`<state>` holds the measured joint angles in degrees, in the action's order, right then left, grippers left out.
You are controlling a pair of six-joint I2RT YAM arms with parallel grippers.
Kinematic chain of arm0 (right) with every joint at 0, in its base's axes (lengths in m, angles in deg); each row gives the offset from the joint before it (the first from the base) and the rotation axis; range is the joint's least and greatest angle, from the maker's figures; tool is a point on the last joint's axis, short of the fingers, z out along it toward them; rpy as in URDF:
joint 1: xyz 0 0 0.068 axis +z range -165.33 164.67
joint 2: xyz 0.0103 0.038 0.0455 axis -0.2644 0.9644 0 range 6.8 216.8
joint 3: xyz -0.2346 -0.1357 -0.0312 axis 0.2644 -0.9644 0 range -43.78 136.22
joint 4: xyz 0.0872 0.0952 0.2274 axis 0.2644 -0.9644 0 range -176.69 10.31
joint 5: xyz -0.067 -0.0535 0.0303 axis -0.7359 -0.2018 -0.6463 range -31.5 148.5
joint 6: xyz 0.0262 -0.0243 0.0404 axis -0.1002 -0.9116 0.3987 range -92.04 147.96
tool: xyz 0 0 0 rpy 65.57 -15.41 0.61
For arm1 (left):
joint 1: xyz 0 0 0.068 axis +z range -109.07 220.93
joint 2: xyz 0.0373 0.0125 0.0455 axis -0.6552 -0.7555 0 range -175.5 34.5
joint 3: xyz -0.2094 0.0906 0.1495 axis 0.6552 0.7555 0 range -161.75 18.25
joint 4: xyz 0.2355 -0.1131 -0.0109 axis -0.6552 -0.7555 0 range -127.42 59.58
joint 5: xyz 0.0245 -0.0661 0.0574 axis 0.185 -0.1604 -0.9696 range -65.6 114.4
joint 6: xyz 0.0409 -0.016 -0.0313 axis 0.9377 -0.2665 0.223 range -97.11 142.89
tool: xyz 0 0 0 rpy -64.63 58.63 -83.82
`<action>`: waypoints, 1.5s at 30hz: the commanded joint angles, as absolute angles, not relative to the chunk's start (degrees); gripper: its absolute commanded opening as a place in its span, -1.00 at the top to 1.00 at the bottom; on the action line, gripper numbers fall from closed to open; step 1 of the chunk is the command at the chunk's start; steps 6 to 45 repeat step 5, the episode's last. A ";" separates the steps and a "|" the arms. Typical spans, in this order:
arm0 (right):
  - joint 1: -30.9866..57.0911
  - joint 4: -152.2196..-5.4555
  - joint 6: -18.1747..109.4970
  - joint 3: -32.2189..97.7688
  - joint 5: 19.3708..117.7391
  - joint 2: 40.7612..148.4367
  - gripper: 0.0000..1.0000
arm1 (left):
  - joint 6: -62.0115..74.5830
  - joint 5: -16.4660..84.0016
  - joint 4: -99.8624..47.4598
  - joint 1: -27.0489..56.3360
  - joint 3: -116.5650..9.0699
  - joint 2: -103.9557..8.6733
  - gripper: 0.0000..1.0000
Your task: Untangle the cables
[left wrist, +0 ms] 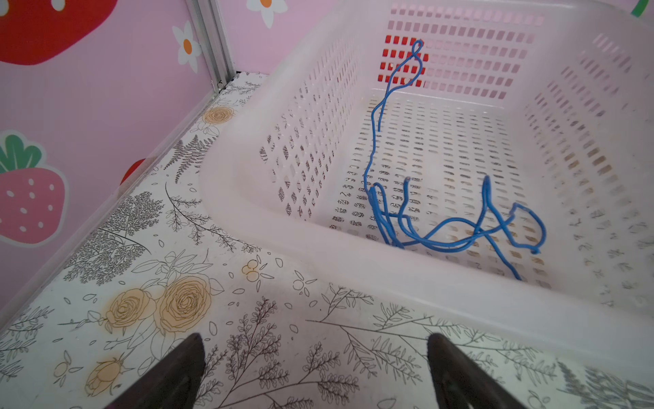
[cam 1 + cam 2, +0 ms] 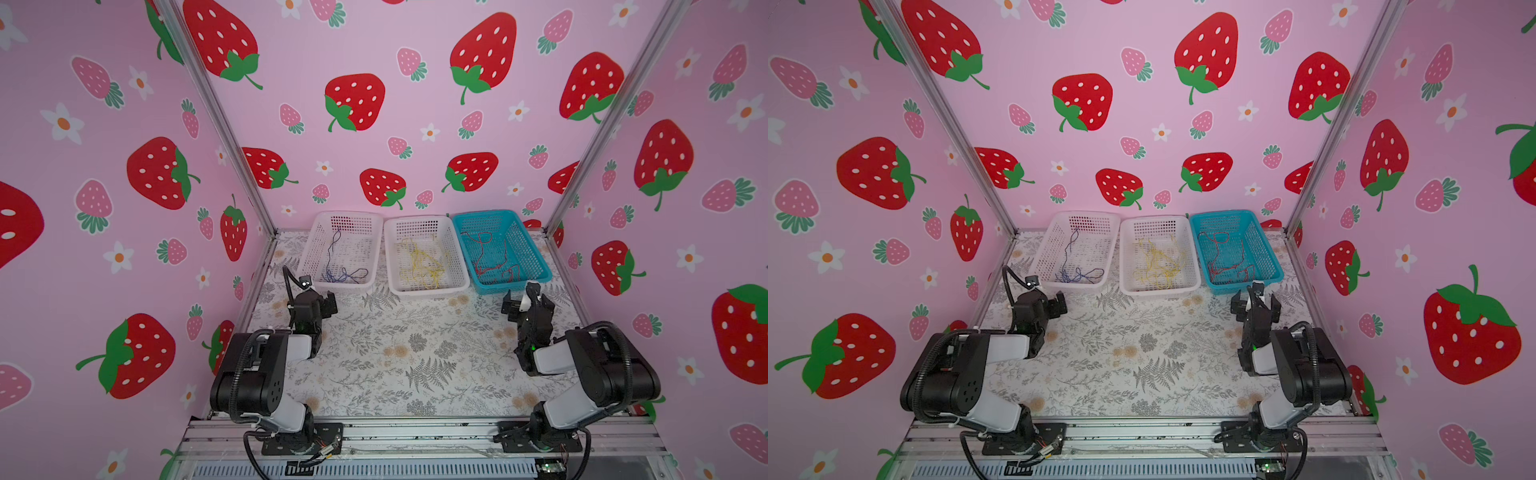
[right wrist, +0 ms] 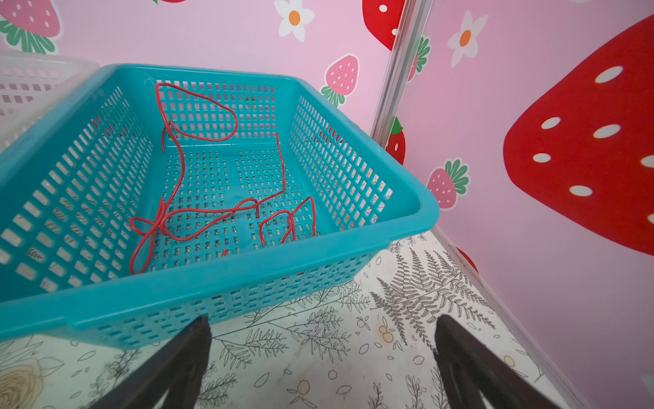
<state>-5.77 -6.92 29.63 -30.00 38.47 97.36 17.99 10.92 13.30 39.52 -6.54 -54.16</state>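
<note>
Status, as judged: separation is essentially complete, with thin dark blue cables [image 1: 380,216] in the left-hand white perforated plastic basket [image 2: 309,257], thin yellow cables [image 2: 417,266] in the middle white basket [image 2: 432,292] and thin red cables [image 3: 161,221] in the turquoise basket [image 2: 534,249] (each colour loosely looped on itself). The left jaws and right jaws stand spread and empty over the fern-and-rose printed desk [image 2: 395,353], near the baskets; pink strawberry-patterned walls [image 2: 395,50] enclose it.

The white perforated plastic basket [image 1: 389,279] runs off the left wrist view's edge. The thin yellow wires [image 2: 419,266] are too fine to trace.
</note>
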 commanded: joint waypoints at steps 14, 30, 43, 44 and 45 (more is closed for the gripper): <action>-6.22 -5.70 29.98 -29.30 38.64 97.07 -0.99 | 18.76 10.34 15.55 39.37 -6.58 -54.16 -0.98; -6.22 -5.70 29.98 -29.30 38.64 97.07 -0.99 | 18.76 10.34 15.55 39.37 -6.58 -54.16 -0.98; -6.22 -5.70 29.98 -29.30 38.64 97.07 -0.99 | 18.76 10.34 15.55 39.37 -6.58 -54.16 -0.98; -6.22 -5.70 29.98 -29.30 38.64 97.07 -0.99 | 18.76 10.34 15.55 39.37 -6.58 -54.16 -0.98; -6.22 -5.70 29.98 -29.30 38.64 97.07 -0.99 | 18.76 10.34 15.55 39.37 -6.58 -54.16 -0.98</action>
